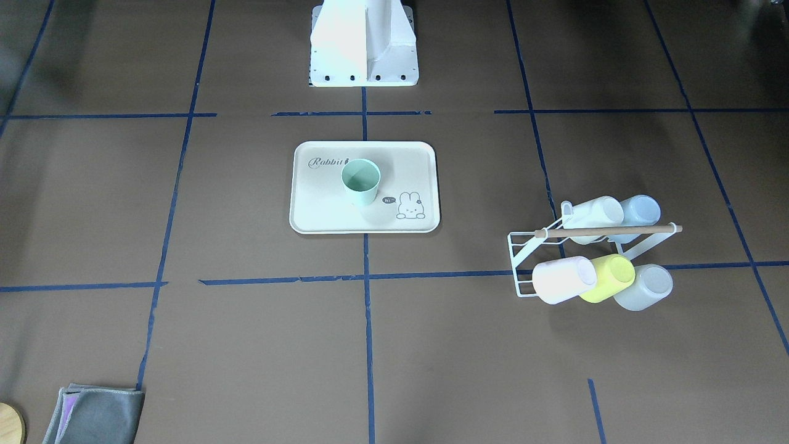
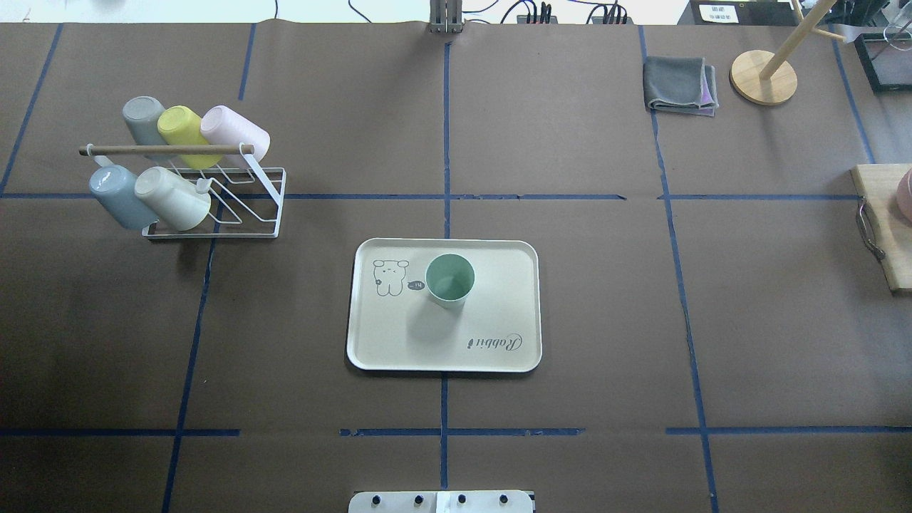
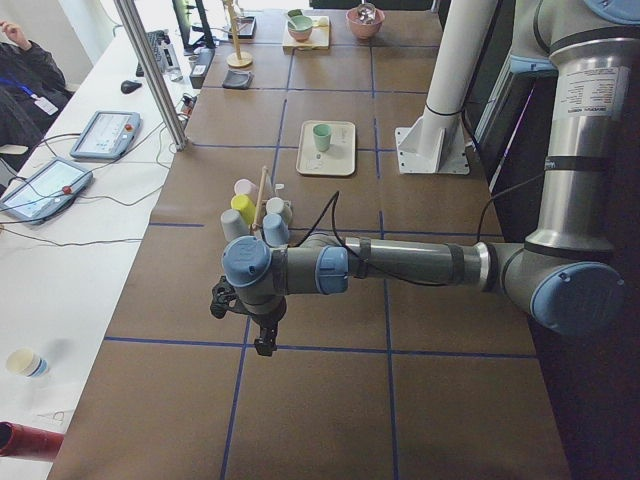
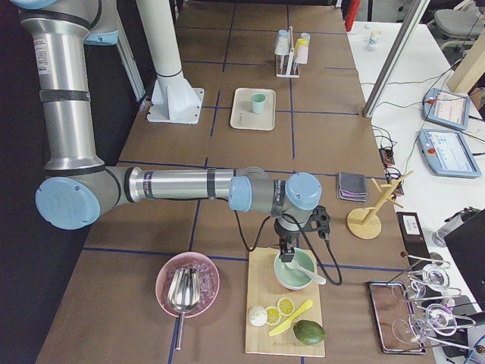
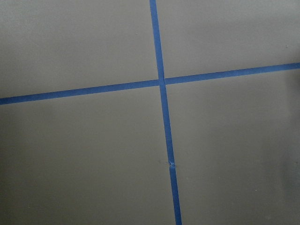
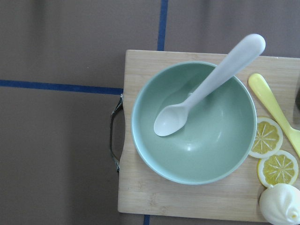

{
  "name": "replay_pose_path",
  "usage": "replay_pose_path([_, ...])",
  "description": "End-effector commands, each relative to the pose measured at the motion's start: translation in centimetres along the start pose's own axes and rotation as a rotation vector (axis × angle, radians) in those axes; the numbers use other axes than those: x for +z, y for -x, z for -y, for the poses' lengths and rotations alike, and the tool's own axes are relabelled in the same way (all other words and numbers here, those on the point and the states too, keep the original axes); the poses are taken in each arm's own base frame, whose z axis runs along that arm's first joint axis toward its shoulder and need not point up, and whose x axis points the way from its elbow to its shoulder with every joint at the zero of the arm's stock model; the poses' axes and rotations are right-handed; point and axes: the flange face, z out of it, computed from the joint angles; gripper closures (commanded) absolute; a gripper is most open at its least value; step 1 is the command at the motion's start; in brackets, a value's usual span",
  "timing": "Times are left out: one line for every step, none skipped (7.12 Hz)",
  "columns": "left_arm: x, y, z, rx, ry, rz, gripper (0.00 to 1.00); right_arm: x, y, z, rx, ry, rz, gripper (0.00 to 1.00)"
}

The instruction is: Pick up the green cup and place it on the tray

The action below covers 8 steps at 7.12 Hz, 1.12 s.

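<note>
Green cup (image 2: 449, 280), pale mint: upright on cream tray (image 2: 399, 335), just 12 o'clock of its centre. Tray mid-desk (image 2: 641, 320); cup rack (image 2: 142, 150) at its 10 o'clock. Left claw (image 3: 264, 345), right claw (image 4: 289, 256): well apart from tray, spread cannot be told.

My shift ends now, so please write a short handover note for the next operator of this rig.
Left gripper: over bare table; open or shut cannot be told.
Right gripper: over a green bowl on a wooden board; same doubt.
The small pale mint-green plastic cup stands upright on the cream rectangular tray.
Placement looks done; nothing seems left.
</note>
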Motion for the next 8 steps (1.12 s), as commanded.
replay_pose_path([0.02,0.02,-0.05,0.003,-0.001,0.001,0.00,-0.05,-0.01,-0.36,0.004,-0.022,0.003,0.00])
replay_pose_path([0.01,0.01,-0.03,0.007,-0.002,0.001,0.00,0.17,-0.24,-0.43,0.011,-0.021,0.002,0.00])
replay_pose_path([-0.06,0.05,-0.04,0.010,-0.004,0.001,0.00,-0.01,-0.03,-0.43,0.020,-0.027,0.003,0.00])
replay_pose_path([0.00,0.00,-0.02,0.011,-0.003,0.001,0.00,0.05,-0.10,-0.38,0.000,-0.051,0.001,0.00])
replay_pose_path([0.01,0.04,-0.04,0.010,-0.001,0.004,0.00,-0.09,0.02,-0.25,0.002,-0.064,0.001,0.00])
replay_pose_path([0.01,0.07,-0.04,0.010,-0.001,0.007,0.00,-0.37,0.32,-0.13,0.018,-0.071,0.004,0.00])
replay_pose_path([0.01,0.07,-0.04,0.010,-0.001,0.007,0.00,-0.38,0.34,-0.06,0.018,-0.071,0.006,0.00])
replay_pose_path([0.06,0.14,-0.06,0.009,0.001,0.008,0.00,-0.44,0.37,0.01,0.017,-0.072,0.004,0.00])
